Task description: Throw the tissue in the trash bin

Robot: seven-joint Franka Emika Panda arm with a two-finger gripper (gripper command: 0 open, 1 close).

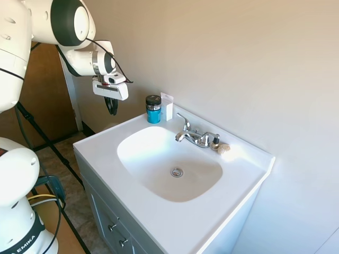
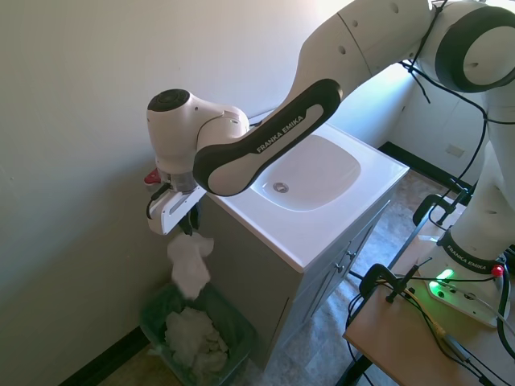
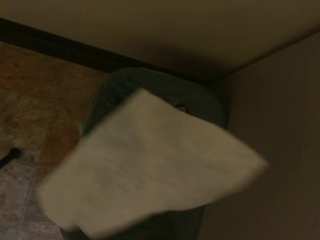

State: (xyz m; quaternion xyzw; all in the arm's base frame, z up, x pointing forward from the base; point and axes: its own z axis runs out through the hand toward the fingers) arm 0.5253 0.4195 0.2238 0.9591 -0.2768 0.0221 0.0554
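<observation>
The tissue (image 2: pixel 190 264), a crumpled white sheet, hangs in the air just under my gripper (image 2: pixel 187 228) and straight above the trash bin (image 2: pixel 238 320). No finger visibly pinches it, and it shows large and blurred in the wrist view as the tissue (image 3: pixel 150 165), covering most of the dark green trash bin (image 3: pixel 155 82). From the other side my gripper (image 1: pixel 111 107) sits left of the vanity, off its edge, with a small gap between the fingers. The tissue is hidden in that view.
The bin stands on the floor in the corner between the wall and the vanity's side (image 2: pixel 257 265), with white crumpled paper (image 2: pixel 193 338) inside. On the sink top (image 1: pixel 249 159) stand a blue jar (image 1: pixel 153 109), a small white box (image 1: pixel 167 107), a faucet (image 1: pixel 193 136) and a beige lump (image 1: pixel 223 148).
</observation>
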